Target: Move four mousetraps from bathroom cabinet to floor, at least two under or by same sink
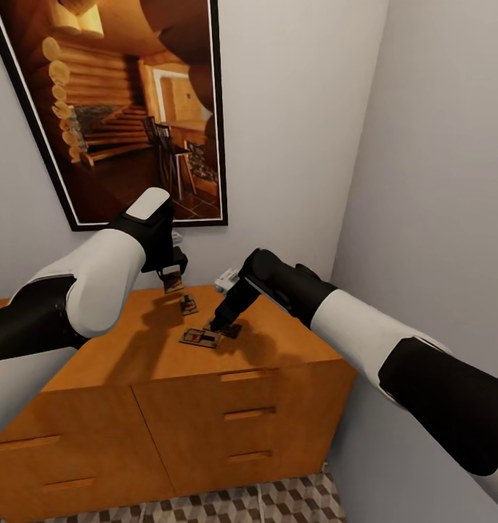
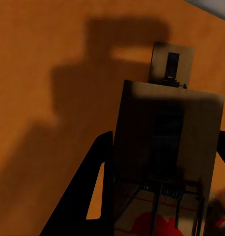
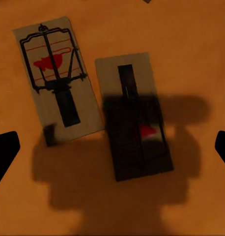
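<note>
The left arm was bent in over the wooden cabinet [image 1: 205, 407], its left claw [image 1: 172, 280] clamped on a mousetrap [image 2: 166, 162] held above the surface near the back edge. A second trap [image 1: 188, 305] lay just below it. The right arm reached across, its right claw [image 1: 221, 325] spread apart over two traps [image 3: 137, 137] lying side by side mid-surface. Patterned floor tiles [image 1: 292, 501] were seen below the drawers.

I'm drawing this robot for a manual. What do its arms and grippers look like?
Both arms are smooth rounded shells in alternating white and black segments. The left arm ends in a white-topped black wrist; the right arm's forearm is black. The left gripper and right gripper have flat black fingers. No cables or markings are visible.
</note>
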Robot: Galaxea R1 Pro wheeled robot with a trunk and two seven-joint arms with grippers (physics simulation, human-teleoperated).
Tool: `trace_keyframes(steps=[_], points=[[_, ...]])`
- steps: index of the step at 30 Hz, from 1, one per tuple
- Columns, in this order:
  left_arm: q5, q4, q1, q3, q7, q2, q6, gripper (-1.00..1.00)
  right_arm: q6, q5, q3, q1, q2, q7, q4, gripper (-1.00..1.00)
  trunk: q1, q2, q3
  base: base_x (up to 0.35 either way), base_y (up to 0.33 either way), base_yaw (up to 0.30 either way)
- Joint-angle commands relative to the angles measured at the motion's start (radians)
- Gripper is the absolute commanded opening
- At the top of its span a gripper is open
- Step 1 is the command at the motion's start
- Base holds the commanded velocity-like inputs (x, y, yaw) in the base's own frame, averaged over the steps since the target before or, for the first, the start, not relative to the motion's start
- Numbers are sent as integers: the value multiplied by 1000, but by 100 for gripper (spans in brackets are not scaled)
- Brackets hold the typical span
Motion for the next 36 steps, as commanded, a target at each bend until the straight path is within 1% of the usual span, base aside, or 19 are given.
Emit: trace_keyframes(steps=[1, 7, 14, 18, 24, 29, 32, 36], points=[[5, -2, 0, 2, 10, 0, 11, -100, 3, -1, 4, -1, 0, 1, -8, 100, 0, -1, -1, 0, 0, 0], [5, -2, 0, 2, 10, 0, 11, -100, 3, -2, 11, 15, 0, 2, -75, 100, 0, -1, -1, 9, 0, 0], [5, -1, 0, 2, 10, 0, 10, -100, 6, -2, 12, 22, 0, 2, -154, 100, 0, -1, -1, 97, 0, 0], [5, -1, 1, 2, 10, 0, 9, -100, 6, -3, 12, 22, 0, 4, -176, 100, 0, -1, -1, 17, 0, 0], [5, 0, 1, 2, 10, 1, 9, -100, 6, -3, 15, 22, 0, 8, -181, 100, 0, -1, -1, 58, 0, 0], [5, 0, 1, 2, 9, 1, 9, -100, 5, -3, 57, 23, 0, 11, -183, 100, 0, -1, -1, 213, 0, 0], [6, -2, 1, 2, 8, 0, 11, -100, 4, -3, 91, 23, 0, 35, -183, 100, 0, -1, -1, 62, 0, 0], [6, -2, 1, 3, 7, 0, 13, -100, 3, -2, 103, 23, 0, 57, -182, 100, 0, -1, -1, 18, 0, 0]])
